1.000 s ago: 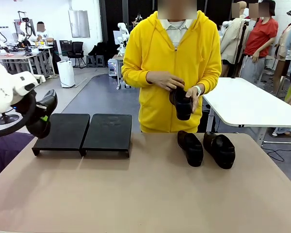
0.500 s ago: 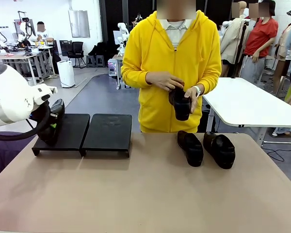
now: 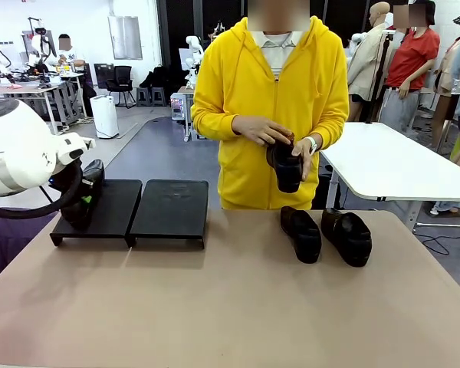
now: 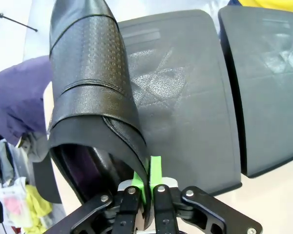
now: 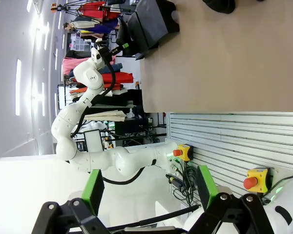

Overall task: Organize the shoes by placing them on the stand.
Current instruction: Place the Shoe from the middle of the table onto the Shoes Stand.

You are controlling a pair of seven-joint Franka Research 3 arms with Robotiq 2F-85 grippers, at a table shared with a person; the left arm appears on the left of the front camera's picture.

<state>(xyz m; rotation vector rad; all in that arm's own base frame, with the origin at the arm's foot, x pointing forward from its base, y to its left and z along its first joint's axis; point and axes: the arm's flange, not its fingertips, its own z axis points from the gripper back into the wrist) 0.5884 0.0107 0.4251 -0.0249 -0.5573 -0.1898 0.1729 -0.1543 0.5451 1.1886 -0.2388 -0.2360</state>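
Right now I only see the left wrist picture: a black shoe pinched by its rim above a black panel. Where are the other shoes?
Observer: Two shoes lie side by side on the table, right of the stand.
Operator: And the fourth?
Observer: The person across the table holds the fourth shoe in both hands.
Operator: Is the other robot hand busy?
Observer: No, the right hand is open and empty.

Bright, even light (wide-angle wrist distortion)
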